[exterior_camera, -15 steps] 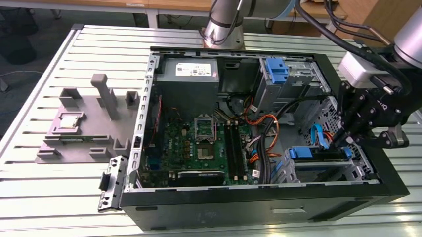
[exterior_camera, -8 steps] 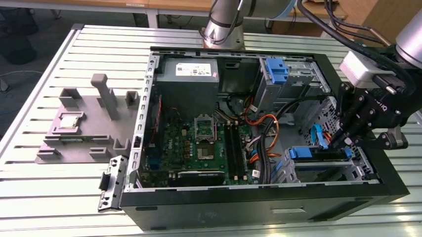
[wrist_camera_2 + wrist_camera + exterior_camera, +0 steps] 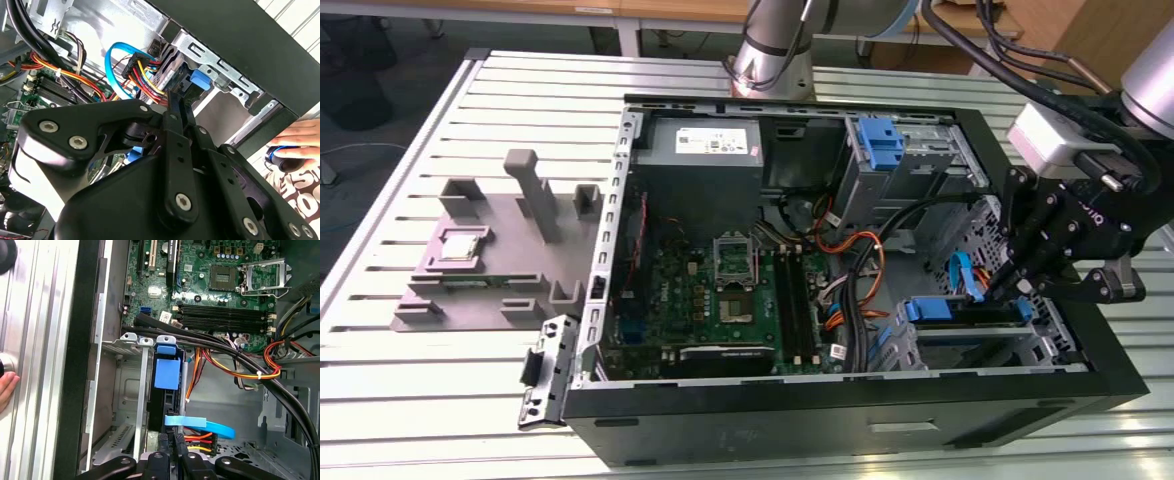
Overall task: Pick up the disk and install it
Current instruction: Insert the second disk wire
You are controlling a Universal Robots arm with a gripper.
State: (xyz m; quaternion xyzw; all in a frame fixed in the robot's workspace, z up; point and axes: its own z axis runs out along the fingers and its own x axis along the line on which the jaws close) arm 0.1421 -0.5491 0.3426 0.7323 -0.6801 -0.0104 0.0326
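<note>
The disk stands on edge in the drive bay at the near corner of the open computer case, on the exterior view's right. Its blue bracket shows in the first wrist view and in the second wrist view. My gripper hangs over the rear end of the disk, beside the blue data cable and the power plug. In both wrist views the gripper has its fingers pressed together, with nothing visible between them, tips at the disk's end.
Black and orange cable bundles run just beside the bay. The motherboard and grey power supply fill the case. A grey fixture with a small square chip sits on the slatted table. A person's hand rests outside the case.
</note>
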